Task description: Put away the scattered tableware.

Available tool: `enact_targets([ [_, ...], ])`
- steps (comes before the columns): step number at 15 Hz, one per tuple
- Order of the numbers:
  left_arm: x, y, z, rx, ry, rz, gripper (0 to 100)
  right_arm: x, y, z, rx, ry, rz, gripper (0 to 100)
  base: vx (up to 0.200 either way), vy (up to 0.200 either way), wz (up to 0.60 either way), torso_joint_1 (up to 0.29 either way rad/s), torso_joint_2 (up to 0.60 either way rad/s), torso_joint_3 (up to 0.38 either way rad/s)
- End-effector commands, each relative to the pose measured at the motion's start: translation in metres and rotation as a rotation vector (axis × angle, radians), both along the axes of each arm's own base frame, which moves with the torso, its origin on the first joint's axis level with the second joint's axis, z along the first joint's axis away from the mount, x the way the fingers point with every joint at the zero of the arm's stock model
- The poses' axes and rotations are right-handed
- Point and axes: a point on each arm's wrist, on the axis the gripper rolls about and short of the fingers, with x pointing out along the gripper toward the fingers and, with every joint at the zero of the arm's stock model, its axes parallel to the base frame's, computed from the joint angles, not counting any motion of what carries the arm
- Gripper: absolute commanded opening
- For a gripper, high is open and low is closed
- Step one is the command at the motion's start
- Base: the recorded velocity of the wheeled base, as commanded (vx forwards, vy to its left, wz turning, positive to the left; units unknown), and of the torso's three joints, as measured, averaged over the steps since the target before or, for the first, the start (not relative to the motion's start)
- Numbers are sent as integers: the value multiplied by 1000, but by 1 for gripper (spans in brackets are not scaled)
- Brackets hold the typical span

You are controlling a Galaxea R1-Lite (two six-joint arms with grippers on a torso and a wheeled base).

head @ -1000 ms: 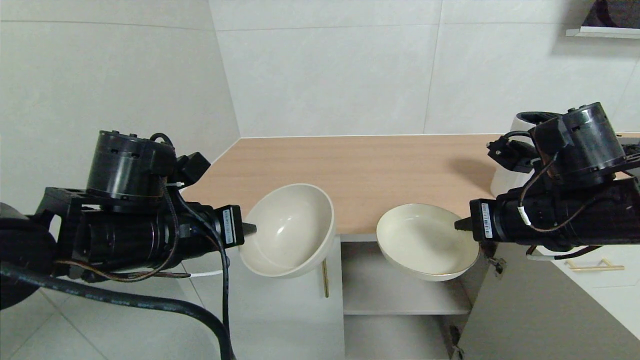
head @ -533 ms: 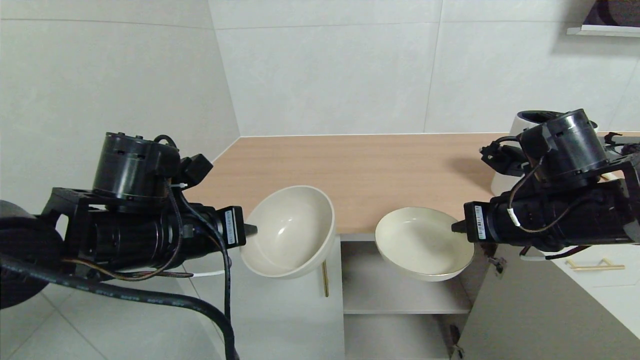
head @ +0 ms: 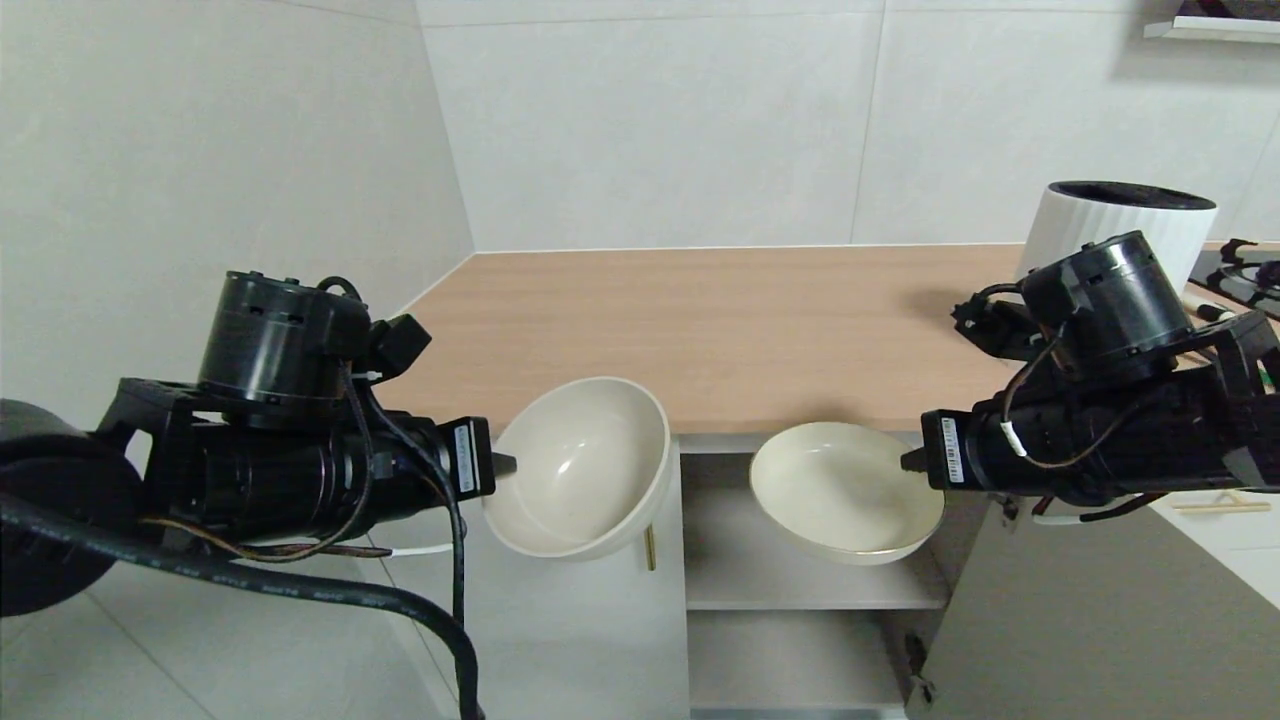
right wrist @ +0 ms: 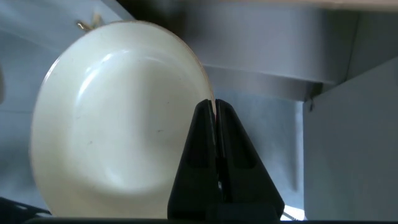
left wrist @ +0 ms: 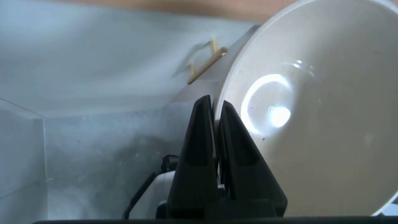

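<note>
the pot (head: 1122, 216) is half hidden behind the right arm (head: 1100, 440). the handle (head: 650, 560) is mostly covered by the bowl (head: 580, 470). its rim is cut off at the left wrist view's edge.

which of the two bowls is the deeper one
The rounded bowl in the left gripper; the shallow bowl in the right gripper is nearly plate-like.

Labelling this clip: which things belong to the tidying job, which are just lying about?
Job: deep bowl in left gripper; shallow bowl in right gripper; open cabinet shelf.
Lying about: white ribbed container; wooden countertop.
</note>
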Motion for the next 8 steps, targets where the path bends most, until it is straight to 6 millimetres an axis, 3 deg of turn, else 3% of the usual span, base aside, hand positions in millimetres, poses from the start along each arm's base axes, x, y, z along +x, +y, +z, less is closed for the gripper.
enact_targets([
  [1, 1, -1, -2, 3, 7, -1, 0, 1, 1, -1, -2, 4, 1, 0, 0, 0, 0, -188, 496, 281],
  [8, 1, -4, -5, 6, 16, -10, 0, 3, 2, -4, -7, 12, 1, 0, 0, 0, 0, -170, 471, 290],
])
